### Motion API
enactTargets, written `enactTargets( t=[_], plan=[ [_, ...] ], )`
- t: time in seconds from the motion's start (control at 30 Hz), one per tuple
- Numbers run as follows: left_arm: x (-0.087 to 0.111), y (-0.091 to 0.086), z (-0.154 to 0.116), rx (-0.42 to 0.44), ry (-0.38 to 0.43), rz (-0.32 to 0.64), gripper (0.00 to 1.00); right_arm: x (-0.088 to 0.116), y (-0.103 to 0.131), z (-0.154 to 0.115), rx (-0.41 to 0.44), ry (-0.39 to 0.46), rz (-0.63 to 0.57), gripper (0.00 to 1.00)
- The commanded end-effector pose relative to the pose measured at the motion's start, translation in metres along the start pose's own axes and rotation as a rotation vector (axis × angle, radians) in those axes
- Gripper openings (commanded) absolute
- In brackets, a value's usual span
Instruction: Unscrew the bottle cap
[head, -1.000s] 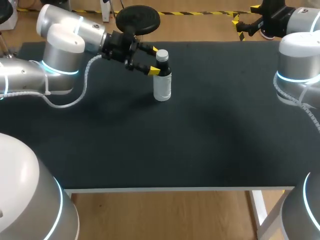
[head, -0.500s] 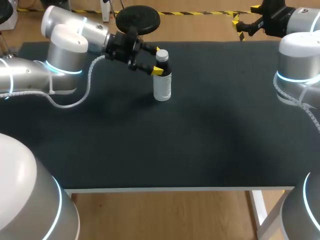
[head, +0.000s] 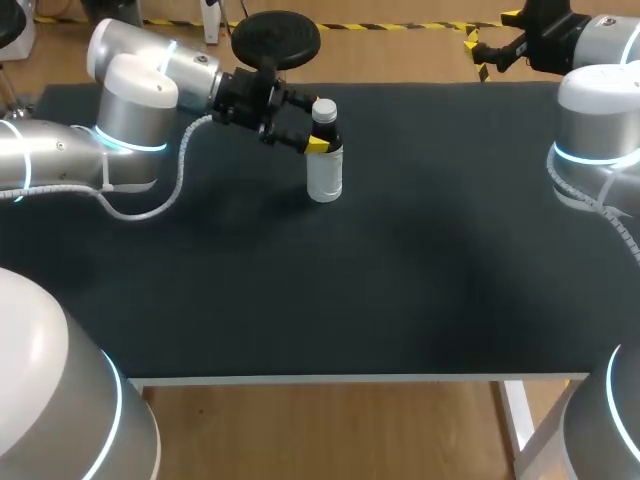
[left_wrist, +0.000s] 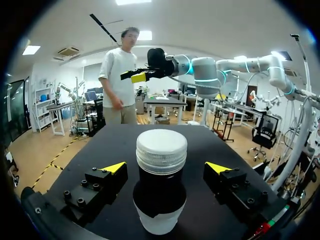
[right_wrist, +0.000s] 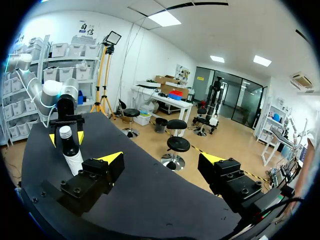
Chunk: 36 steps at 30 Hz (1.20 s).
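**White-capped bottle (head: 325, 172) between the spread fingers of the left gripper (head: 318, 124)**

Stands upright on the black table (head: 420, 280), toward the far edge and somewhat left of the middle. Shows three bands: a white, finely ribbed cap (left_wrist: 161, 150) screwed on top, a dark neck and shoulder beneath it, and a white lower body.

Left gripper: comes in from the left at cap and neck height. One yellow-tipped finger on the far side of the bottle, the other on the near side. Spread wide in the left wrist view, with a clear gap between each tip and the bottle. Grips nothing.

Right gripper (head: 477, 57): hangs at the far right, just beyond the table's far edge and well apart from the bottle. Fingers wide apart there too, with nothing between them.
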<state>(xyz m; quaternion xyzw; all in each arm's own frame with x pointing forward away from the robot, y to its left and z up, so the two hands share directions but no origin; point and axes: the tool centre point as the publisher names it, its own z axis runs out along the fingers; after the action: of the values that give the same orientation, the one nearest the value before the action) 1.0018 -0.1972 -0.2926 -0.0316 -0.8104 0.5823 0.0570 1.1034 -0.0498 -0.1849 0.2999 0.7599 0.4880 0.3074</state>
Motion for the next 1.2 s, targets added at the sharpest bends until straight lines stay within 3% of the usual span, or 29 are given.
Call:
enactTargets(
  t=[0.03,0.4,0.47,0.53,0.6,0.63,1.2],
  plan=[
    [-0.0038,0.0026,0.0026,0.006,0.011,0.0,1.0,-0.0006,0.0005,0.0003,0.003,0.001,0.0,1.0],
    [-0.0038,0.0019,0.0047,0.01,0.014,0.001,1.0,-0.0006,0.0005,0.0003,0.003,0.001,0.0,1.0],
    [-0.0038,0.0017,0.0046,0.01,0.013,0.002,0.47,-0.0006,0.0005,0.0003,0.003,0.001,0.0,1.0],
    [-0.0038,0.0017,0.0046,0.009,0.014,0.002,0.36,-0.0006,0.0005,0.0003,0.003,0.001,0.0,1.0],
    [-0.0037,0.0017,0.0045,0.007,0.013,0.003,0.05,-0.0006,0.0005,0.0003,0.003,0.001,0.0,1.0],
    [-0.0037,0.0017,0.0044,0.008,0.014,0.003,0.0,-0.0006,0.0005,0.0003,0.003,0.001,0.0,1.0],
    [-0.0032,0.0017,0.0036,0.009,0.025,0.013,0.0,-0.0006,0.0005,0.0003,0.003,0.001,0.0,1.0]
  ],
)
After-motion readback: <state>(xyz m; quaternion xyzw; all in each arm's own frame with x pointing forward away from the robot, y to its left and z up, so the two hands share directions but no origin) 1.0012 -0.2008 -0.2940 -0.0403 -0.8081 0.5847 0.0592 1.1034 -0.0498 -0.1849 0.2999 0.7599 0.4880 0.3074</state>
